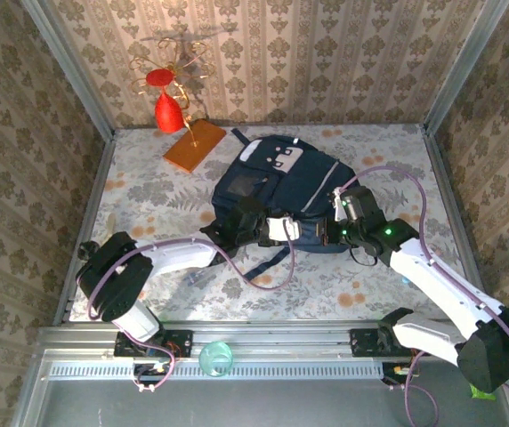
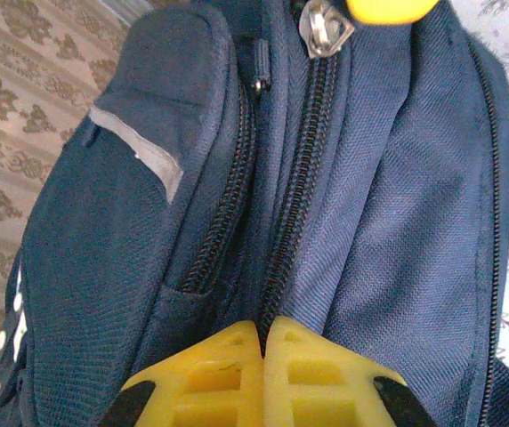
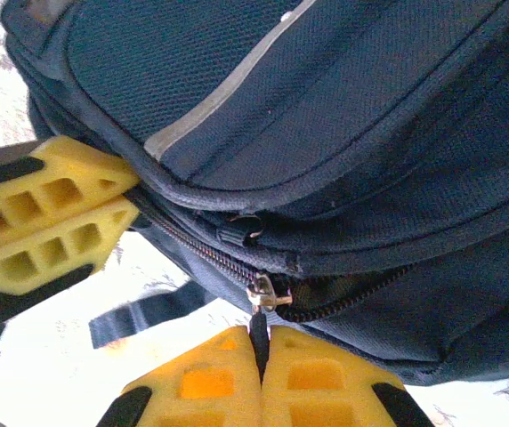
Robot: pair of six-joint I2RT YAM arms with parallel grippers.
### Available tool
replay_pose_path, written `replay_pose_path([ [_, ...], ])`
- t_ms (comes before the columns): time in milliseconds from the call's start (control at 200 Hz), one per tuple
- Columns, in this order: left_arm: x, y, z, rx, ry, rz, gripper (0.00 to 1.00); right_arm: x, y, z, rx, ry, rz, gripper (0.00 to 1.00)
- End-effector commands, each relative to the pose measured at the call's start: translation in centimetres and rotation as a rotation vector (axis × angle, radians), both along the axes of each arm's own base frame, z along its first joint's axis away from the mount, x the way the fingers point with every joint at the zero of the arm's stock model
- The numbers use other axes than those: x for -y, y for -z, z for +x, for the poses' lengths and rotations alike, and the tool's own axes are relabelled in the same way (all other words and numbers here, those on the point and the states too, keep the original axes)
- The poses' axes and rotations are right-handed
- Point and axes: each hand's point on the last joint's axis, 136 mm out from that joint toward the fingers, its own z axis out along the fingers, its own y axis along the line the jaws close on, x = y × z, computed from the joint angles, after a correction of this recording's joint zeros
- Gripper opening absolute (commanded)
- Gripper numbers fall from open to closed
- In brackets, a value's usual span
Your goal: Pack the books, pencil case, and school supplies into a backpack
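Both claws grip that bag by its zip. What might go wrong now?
The right gripper pinches only the thin zip tab; it might slip free when pulled. The left gripper holds the backpack right on the zip seam, so the fabric could bunch and jam it.

Our left arm, white-shelled with black joints, folds sharply at the elbow and runs low toward the middle. Its left gripper, a pair of yellow ribbed plastic fingers, is closed. The tips meet against the zip seam of the navy-blue fabric backpack. Our right arm angles inward from its elbow. The right gripper is clamped on a small dark zip pull, with the left gripper ahead and to its left.
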Motion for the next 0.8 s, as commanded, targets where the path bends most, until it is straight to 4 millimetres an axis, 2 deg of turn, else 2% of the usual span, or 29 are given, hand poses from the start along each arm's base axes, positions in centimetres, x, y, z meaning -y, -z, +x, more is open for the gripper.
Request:
replay_pose_path([
  [0,-3.0,-0.6,2.3,-0.001,-0.117,-0.021,0.0,4.8,1.8,-1.4,-0.082,0.099,-0.221,0.0],
  [125,-4.2,-1.0,2.8,-0.006,-0.143,-0.072,0.0,5.9,2.2,-1.3,-0.107,0.129,-0.231,0.0],
  [190,-4.8,-1.3,2.9,-0.009,-0.153,-0.095,0.0,5.6,2.3,-1.3,-0.11,0.106,-0.206,0.0],
  [405,-5.3,-1.3,2.6,-0.025,-0.15,-0.114,0.0,-0.5,0.3,-1.8,-0.051,-0.127,0.111,0.0],
  [505,-4.4,-1.6,1.0,-0.051,-0.085,-0.137,0.0,-2.3,-0.2,-1.7,-0.064,-0.153,0.229,0.0],
  [625,-2.6,-1.6,-1.5,-0.077,0.018,-0.144,0.2,-3.3,-0.1,-1.2,-0.099,-0.098,0.343,0.0],
  [725,-1.6,-0.8,-1.6,-0.074,0.035,-0.107,0.24,-3.7,0.2,-0.8,-0.14,-0.028,0.417,0.07],
  [795,-1.3,-0.4,-1.4,-0.069,0.029,-0.086,0.25,-3.8,0.2,-0.8,-0.156,-0.004,0.46,0.18],
])
